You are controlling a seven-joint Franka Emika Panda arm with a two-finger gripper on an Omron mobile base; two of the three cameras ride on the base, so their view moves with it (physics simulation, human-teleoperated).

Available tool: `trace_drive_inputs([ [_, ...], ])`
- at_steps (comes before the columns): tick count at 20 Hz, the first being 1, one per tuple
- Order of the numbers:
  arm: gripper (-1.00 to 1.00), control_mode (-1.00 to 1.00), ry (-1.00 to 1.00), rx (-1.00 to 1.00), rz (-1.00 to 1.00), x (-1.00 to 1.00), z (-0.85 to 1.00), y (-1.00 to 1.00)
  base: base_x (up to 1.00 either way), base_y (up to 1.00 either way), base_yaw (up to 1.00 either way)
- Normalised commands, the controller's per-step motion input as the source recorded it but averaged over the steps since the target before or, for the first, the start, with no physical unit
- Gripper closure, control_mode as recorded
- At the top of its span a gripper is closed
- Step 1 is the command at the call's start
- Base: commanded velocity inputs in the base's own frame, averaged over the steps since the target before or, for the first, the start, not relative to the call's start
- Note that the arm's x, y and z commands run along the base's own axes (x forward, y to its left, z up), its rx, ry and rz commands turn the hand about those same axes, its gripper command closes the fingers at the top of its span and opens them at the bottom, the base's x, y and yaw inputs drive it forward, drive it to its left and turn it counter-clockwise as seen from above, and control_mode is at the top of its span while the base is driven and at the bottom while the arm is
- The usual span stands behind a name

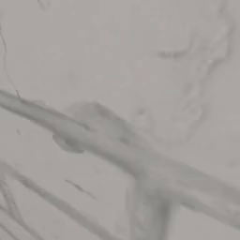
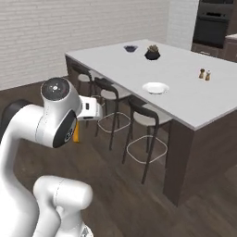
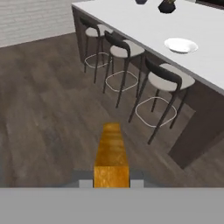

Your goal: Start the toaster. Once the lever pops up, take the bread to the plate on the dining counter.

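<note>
The bread sits clamped edge-on in my hand, carried low over the floor toward the plate on the tabletop.

Dark wood floor, white brick wall, three black-framed stools, wall oven.

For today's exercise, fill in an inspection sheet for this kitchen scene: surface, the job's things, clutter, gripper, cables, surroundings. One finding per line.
Surface: dining counter, white top, mostly bare.
Job's things: plate on the counter near the stool side, nothing on it; bread, toasted brown, edge-on between the fingertips.
Clutter: dark bowl, dark pot with a plant, two small shakers, all apart from the plate.
Gripper: gripper shut on the bread, above the floor, short of the counter.
Cables: nothing seen.
Surroundings: three stools along the counter, wood floor, brick wall, oven behind.
</note>
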Motion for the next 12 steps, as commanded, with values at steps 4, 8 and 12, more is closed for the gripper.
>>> trace_drive_inputs([
  [4,1.00,1.00,0.00,0.00,0.00,0.00,0.00,0.00,0.91,0.53,-0.18],
  [8,1.00,1.00,0.00,0.00,0.00,0.00,0.00,0.00,1.00,0.06,-0.08],
  [12,1.00,1.00,0.00,0.00,0.00,0.00,0.00,0.00,1.00,-0.03,-0.12],
])
